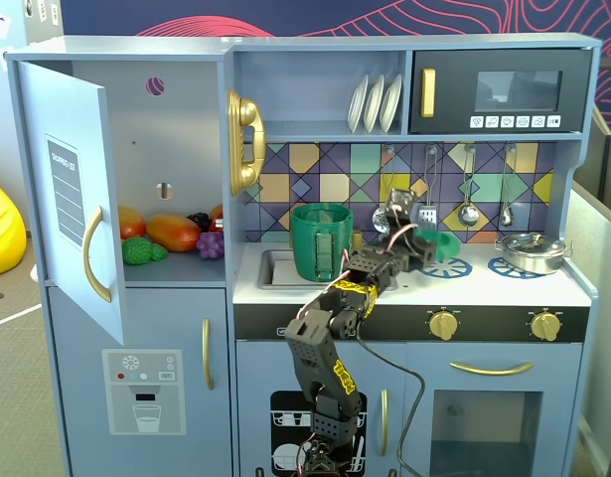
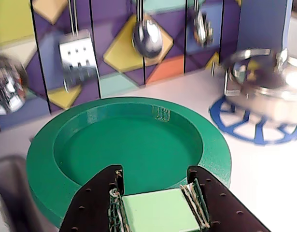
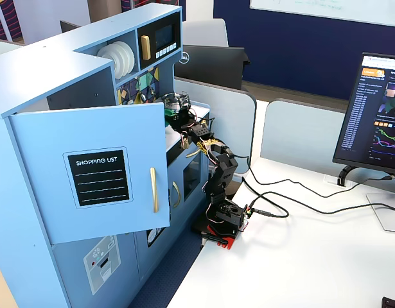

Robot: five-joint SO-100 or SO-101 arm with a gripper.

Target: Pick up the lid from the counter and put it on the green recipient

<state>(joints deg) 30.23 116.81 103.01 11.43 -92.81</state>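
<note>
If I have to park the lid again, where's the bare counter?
Gripper holds the lid by its tab. Bare white counter shows along the front edge, before the blue burner rings. Crowded: green pot by the sink, silver pot far right.

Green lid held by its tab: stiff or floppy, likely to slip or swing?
Probably stiff: the lid looks like thick moulded plastic with a raised rim. Likely light, since the claw holds it by the small tab alone. Gripped off-centre, it may tilt or pivot if the pinch loosens.
</note>
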